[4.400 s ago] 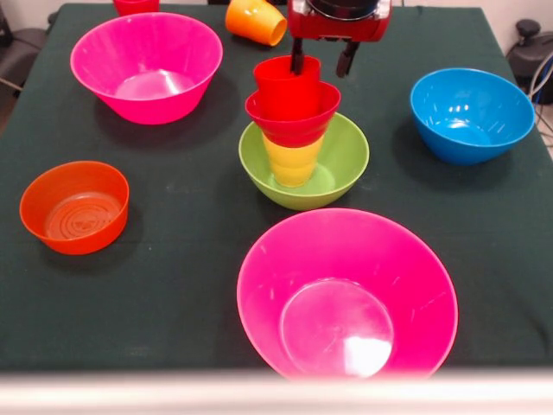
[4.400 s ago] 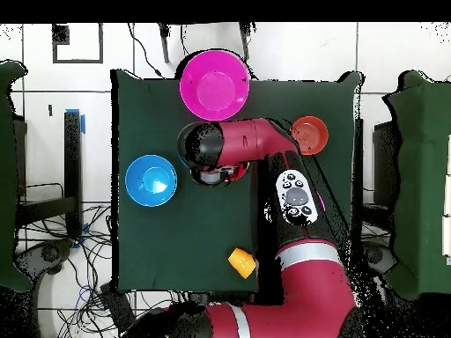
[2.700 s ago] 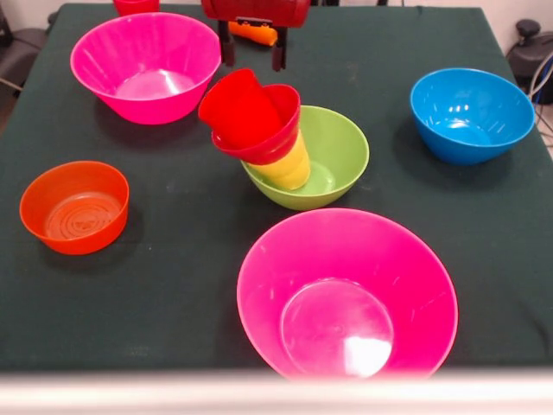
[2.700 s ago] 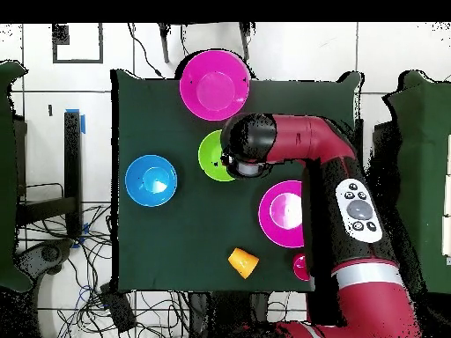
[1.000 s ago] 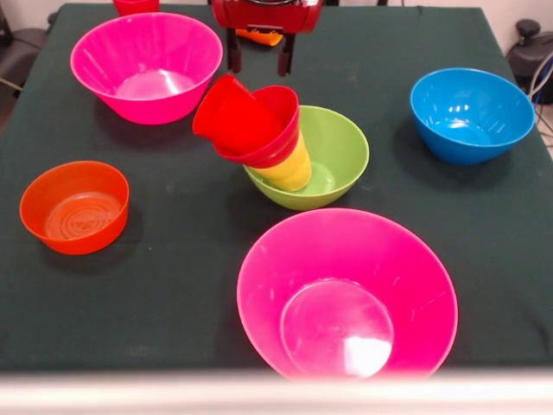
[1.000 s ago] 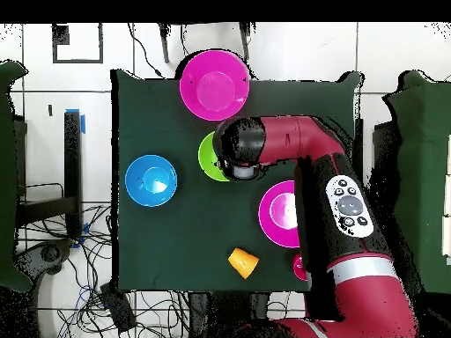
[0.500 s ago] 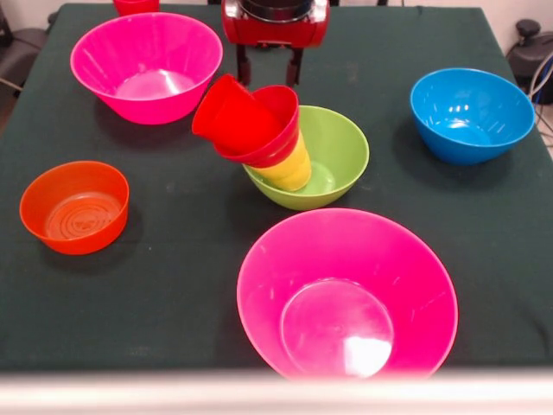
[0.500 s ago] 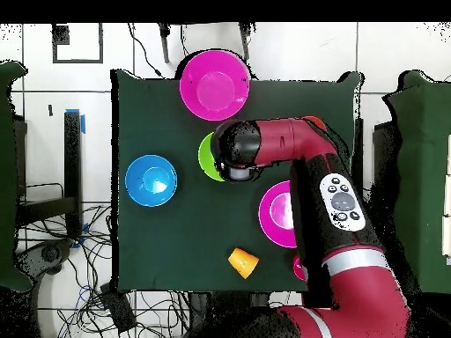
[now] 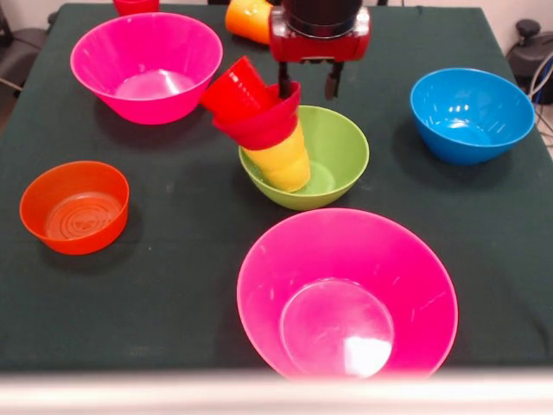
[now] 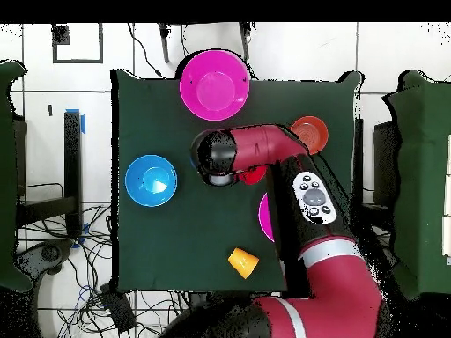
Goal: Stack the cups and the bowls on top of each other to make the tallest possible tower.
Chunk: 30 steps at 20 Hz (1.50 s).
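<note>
The tower leaned toward ten o'clock, probably unbalanced: a glossy lime-green plastic bowl (image 9: 333,156) held a tapered yellow plastic cup (image 9: 281,160), which carried a small red plastic bowl (image 9: 263,128) containing a tipped red plastic cup (image 9: 233,89); the gripper (image 9: 306,83) hovered at the red bowl's rim, fingers spread, grasping nothing.

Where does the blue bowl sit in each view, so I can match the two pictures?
Front view: the blue bowl is at the right, upright on the dark cloth, clear of everything else.
Overhead view: the blue bowl is at the left of the cloth, beside the arm's wrist.
Shared landmark: the orange cup lies on its side at the top in the front view, and near the cloth's bottom edge in the overhead view.
</note>
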### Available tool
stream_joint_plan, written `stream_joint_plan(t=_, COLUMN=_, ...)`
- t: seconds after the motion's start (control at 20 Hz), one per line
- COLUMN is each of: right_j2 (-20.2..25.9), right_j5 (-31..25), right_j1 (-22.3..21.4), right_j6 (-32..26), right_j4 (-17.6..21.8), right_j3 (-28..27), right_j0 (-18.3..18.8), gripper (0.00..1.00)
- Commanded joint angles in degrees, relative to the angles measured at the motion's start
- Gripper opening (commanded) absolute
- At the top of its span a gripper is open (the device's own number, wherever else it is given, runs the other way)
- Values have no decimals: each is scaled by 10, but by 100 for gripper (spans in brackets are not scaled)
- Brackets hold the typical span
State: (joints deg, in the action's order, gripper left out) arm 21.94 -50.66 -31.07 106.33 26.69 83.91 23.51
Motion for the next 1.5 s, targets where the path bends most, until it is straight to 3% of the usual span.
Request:
stream_joint_plan(t=0.05, right_j2=-5, right_j5=44, right_j1=34, right_j6=-26, right_j4=58, right_j3=29, right_j0=-27, gripper=100)
stream_joint_plan(t=0.55, right_j2=-15, right_j5=55, right_j1=42, right_j6=-25, right_j4=53, right_j3=22, right_j0=-35, gripper=100)
stream_joint_plan(t=1.1, right_j2=-9, right_j5=24, right_j1=47, right_j6=-52, right_j4=51, right_j3=-7, right_j0=-34, gripper=100)
stream_joint_plan(t=1.2, right_j2=-4, right_j5=23, right_j1=57, right_j6=-66, right_j4=55, right_j3=-25, right_j0=-33, gripper=100)
stream_joint_plan(t=1.35, right_j2=7, right_j5=-27, right_j1=83, right_j6=-95, right_j4=47, right_j3=-83, right_j0=-37, gripper=100)
stream_joint_plan(t=1.5, right_j2=9, right_j5=-31, right_j1=87, right_j6=-107, right_j4=47, right_j3=-90, right_j0=-34, gripper=100)
